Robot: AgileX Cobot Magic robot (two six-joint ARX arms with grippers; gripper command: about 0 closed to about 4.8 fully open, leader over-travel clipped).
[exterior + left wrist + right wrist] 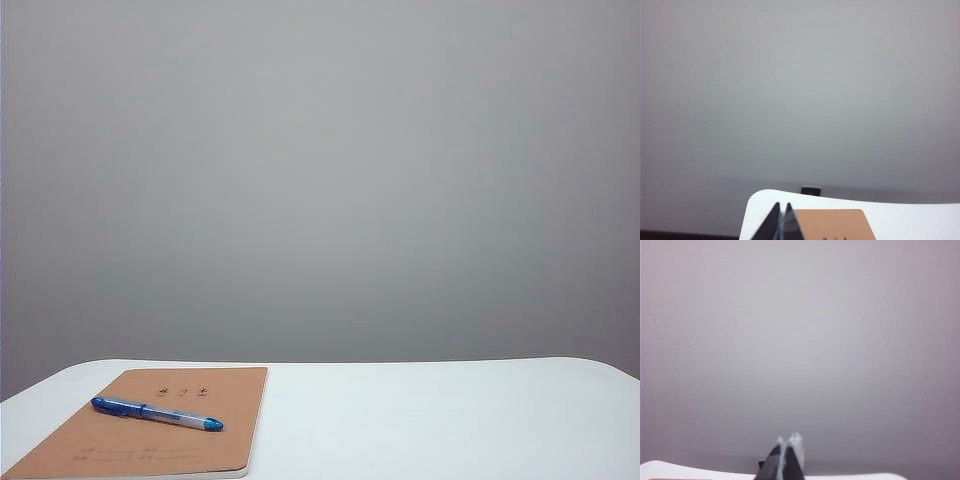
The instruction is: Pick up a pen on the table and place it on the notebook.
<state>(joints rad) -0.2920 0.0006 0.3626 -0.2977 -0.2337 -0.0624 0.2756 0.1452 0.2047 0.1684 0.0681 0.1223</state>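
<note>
The blue ballpoint pen lies flat across the tan notebook at the near left of the white bench, so the placing looks done. Neither arm shows in the exterior view. The left tool hangs near the bench's edge beside the notebook, tips together and empty. The right tool is likewise pressed together, holding nothing. Nothing more seems needed beyond parking both arms.
</note>
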